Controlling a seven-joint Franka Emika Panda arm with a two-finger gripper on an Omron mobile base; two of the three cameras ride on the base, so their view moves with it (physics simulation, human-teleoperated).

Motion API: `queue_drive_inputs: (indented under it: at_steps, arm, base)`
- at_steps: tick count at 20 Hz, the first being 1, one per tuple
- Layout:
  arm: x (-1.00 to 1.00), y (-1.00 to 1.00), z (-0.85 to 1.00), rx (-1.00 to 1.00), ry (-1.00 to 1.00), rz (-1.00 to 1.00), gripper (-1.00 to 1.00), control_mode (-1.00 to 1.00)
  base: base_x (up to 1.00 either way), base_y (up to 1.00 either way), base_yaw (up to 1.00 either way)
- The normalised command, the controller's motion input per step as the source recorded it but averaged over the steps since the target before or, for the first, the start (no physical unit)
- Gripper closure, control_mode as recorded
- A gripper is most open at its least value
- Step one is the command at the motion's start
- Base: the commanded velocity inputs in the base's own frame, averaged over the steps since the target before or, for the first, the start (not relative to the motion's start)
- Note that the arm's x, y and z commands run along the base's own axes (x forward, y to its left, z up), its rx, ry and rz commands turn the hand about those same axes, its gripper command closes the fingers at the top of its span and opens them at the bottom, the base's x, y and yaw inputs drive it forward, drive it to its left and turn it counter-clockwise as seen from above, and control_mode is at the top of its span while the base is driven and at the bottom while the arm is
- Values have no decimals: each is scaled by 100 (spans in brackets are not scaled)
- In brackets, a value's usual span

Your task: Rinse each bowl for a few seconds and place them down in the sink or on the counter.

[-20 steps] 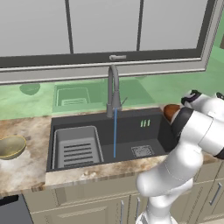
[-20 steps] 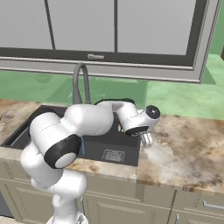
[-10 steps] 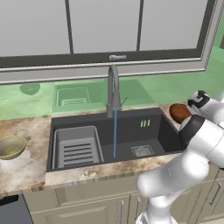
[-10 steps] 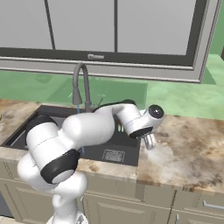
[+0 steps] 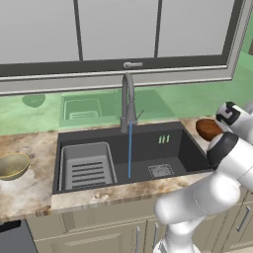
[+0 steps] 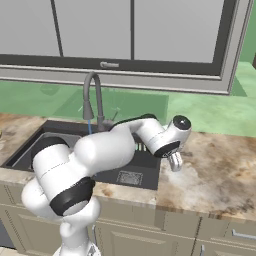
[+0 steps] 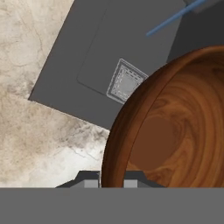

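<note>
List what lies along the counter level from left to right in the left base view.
Olive-gold bowl on the counter → grey slotted tray in the sink → faucet with its water stream → square drain → reddish-brown bowl by the robot's wrist.

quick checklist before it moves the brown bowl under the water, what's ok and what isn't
1. Grip on brown bowl: ok, the gripper is shut on its rim in the hand view.
2. Water running: ok, a blue stream falls from the faucet into the sink.
3. Bowl under the stream: not ok, it is off to the right by the counter, apart from the water.
4. Landing spot in sink: ok, the basin floor around the drain is bare; the slotted tray sits at the left.
5. Gold bowl: ok, on the left counter, out of the path.
6. Bowl level: cannot tell.
</note>
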Motion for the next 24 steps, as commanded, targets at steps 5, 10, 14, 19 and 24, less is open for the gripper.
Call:
queue_drive_inputs:
  at_steps: [5,10,14,19,24]
  arm:
    - [-2,-8,-1,0,1,0,100,-100]
    - [-1,-9,-7,2,0,0,100,-100]
    - [-1,-12,-6,3,0,1,100,-100]
    - [0,-6,-9,1,1,1,100,-100]
    - [0,-4,-9,0,4,1,100,-100]
  base:
    - [0,0,0]
    - [0,0,0]
    - [0,0,0]
    - [0,0,0]
    - [0,0,0]
